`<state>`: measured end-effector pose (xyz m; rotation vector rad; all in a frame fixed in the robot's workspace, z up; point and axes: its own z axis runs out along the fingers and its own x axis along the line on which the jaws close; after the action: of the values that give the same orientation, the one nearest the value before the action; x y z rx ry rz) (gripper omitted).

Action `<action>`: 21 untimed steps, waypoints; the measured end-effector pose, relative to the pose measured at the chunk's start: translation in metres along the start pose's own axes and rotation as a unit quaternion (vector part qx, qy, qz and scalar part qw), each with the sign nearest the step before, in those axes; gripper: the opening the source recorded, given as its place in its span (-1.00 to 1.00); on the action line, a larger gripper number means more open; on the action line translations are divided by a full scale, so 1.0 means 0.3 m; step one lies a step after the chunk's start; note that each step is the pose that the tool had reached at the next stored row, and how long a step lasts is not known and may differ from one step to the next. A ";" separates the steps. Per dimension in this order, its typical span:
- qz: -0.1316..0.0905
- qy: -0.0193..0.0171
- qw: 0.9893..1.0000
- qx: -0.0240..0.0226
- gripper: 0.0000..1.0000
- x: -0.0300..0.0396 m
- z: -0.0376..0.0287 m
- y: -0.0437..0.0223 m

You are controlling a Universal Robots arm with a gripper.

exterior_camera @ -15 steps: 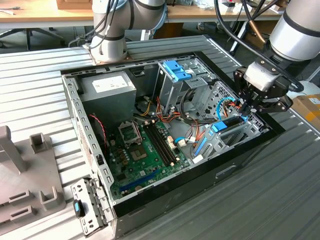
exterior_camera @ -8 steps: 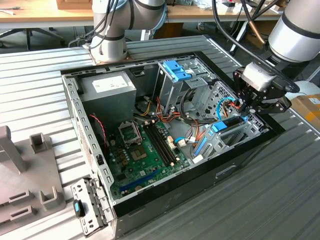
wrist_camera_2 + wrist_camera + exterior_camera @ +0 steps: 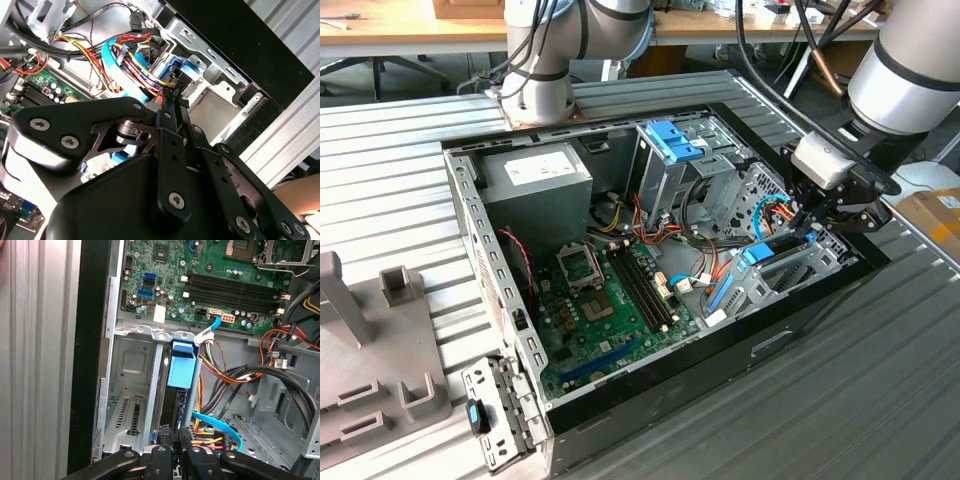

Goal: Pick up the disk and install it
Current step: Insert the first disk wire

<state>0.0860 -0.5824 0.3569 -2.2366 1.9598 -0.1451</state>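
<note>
**Exterior view.** An open computer case [image 3: 470,230] lies on the ribbed metal tabletop [image 3: 400,180]. The gripper [image 3: 810,225] hangs inside the case's corner at the exterior view's right, close to the black side wall. The disk [image 3: 760,253] stands on edge in the drive bay there, with its blue carrier end uppermost. The motherboard [image 3: 610,300] lies open and unobstructed beside it.

**Second wrist view.** The fingers [image 3: 167,117] are drawn close together, tips at the blue carrier [image 3: 182,67]. A cable bundle [image 3: 135,55] crowds one side and the bay's sheet metal [image 3: 220,90] the other.

**First wrist view.** The disk [image 3: 181,365] is seen edge-on between the bay's metal rails, and the gripper [image 3: 180,432] is clamped on its near end. A bay compartment [image 3: 130,390] separates it from the black case wall [image 3: 92,365]. Cables [image 3: 225,375] run just beside the blue rail.
</note>
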 end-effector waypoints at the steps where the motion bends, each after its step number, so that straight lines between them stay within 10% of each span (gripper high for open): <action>1: 0.003 0.001 1.000 0.000 -0.66 0.000 0.000 0.000; 4: 0.005 -0.004 1.000 0.001 -0.66 -0.001 0.001 0.006; 11: 0.029 0.000 1.000 0.002 -0.66 -0.001 0.006 0.009; 14: 0.030 -0.008 1.000 0.003 -0.66 -0.002 0.010 0.014; 21: 0.030 -0.011 0.999 0.016 -0.66 -0.001 0.025 0.023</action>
<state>0.0806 -0.5824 0.3482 -2.1477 1.9969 -0.1440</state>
